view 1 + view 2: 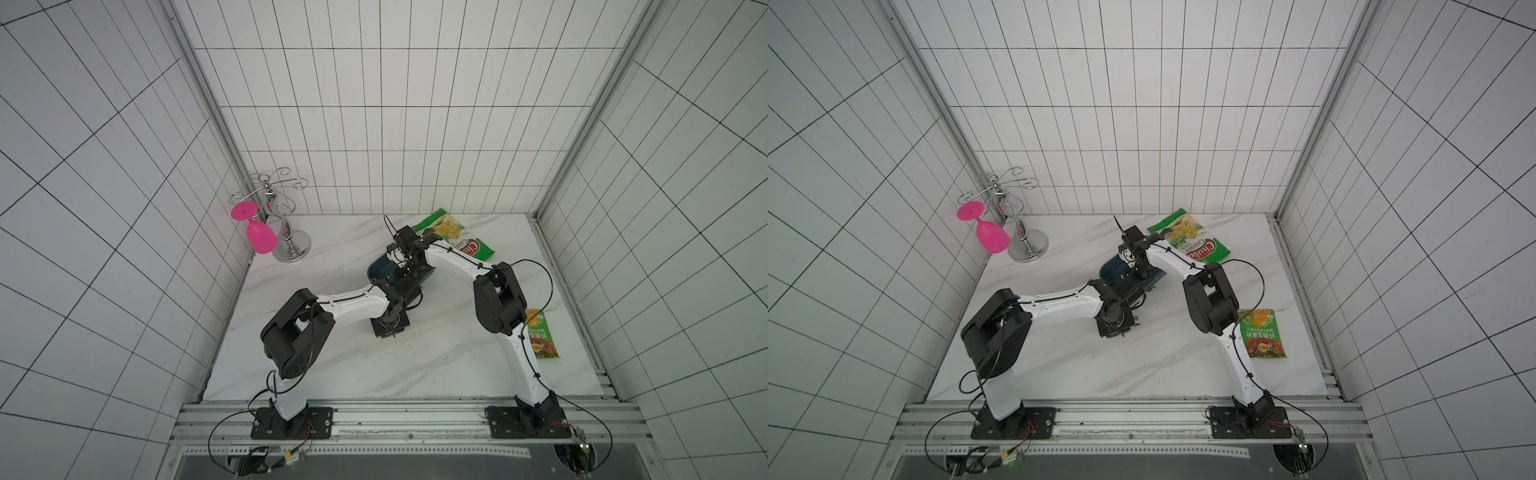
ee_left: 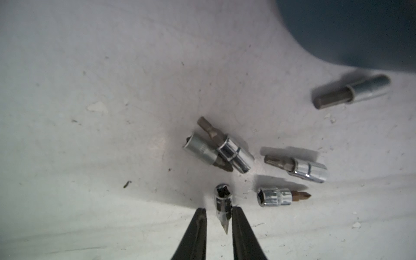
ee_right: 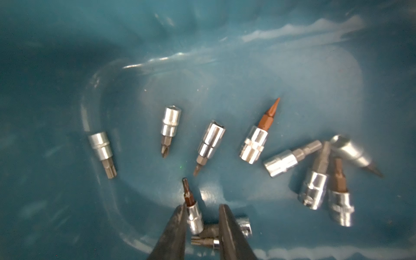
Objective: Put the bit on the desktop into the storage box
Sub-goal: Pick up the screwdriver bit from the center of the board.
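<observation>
Nearest you, your left gripper (image 2: 218, 209) hangs low over the desktop (image 2: 90, 146), just on the near side of the storage box (image 1: 378, 266). Its jaws stand narrowly apart astride a pointed bit (image 2: 221, 200). One finger touches it and the other shows a sliver of gap, so I judge it not yet pinched.

Five more lie loose close by:
- a crossed pair (image 2: 216, 153)
- an orange-tipped bit (image 2: 281, 197)
- a grey-tipped bit (image 2: 297, 167)
- a dark-shafted bit (image 2: 353, 91), right beside the box wall

That leaves six for you to move, as far as the left wrist view shows. In both top views the arms hide that patch.

Farther off, your right gripper (image 3: 202, 206) is down inside the box with its jaws spread. A star-tipped bit (image 3: 192, 211) leans on one finger and is clear of the other. I judge that it lies free on the pile. Roughly ten bits rest on the box floor, so you look past halfway.
</observation>
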Controlling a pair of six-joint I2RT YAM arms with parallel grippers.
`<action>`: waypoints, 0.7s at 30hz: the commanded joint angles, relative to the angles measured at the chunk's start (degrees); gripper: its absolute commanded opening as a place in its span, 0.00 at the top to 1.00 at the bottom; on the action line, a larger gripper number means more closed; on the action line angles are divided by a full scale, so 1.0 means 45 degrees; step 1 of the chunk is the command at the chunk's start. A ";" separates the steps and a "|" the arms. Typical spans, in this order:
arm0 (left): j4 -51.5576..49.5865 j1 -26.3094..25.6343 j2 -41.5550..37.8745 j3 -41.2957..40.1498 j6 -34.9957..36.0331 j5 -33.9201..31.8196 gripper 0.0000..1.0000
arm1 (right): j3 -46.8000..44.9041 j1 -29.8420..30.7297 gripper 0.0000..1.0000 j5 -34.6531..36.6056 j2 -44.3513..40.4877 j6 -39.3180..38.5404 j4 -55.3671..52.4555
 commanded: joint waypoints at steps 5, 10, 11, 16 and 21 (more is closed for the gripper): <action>-0.0712 -0.0112 0.0765 0.0547 0.0647 -0.0612 0.76 | 0.0134 -0.0071 0.69 0.0055 -0.0668 -0.0081 -0.0416; -0.0695 -0.0132 0.0800 0.0466 0.0654 -0.0653 0.78 | 0.0169 -0.0071 0.69 0.0034 -0.0713 -0.0044 -0.0406; -0.0705 -0.0132 0.0829 0.0479 0.0644 -0.0650 0.80 | 0.0173 -0.0076 0.69 0.0036 -0.0715 -0.0044 -0.0397; -0.0753 -0.0133 0.0915 0.0465 0.0665 -0.0527 0.90 | 0.0220 -0.0071 0.69 0.0094 -0.0816 -0.0027 -0.0398; -0.0754 -0.0166 0.0952 0.0380 0.0693 -0.0374 1.00 | 0.0193 -0.0071 0.66 0.0026 -0.1085 0.0120 -0.0305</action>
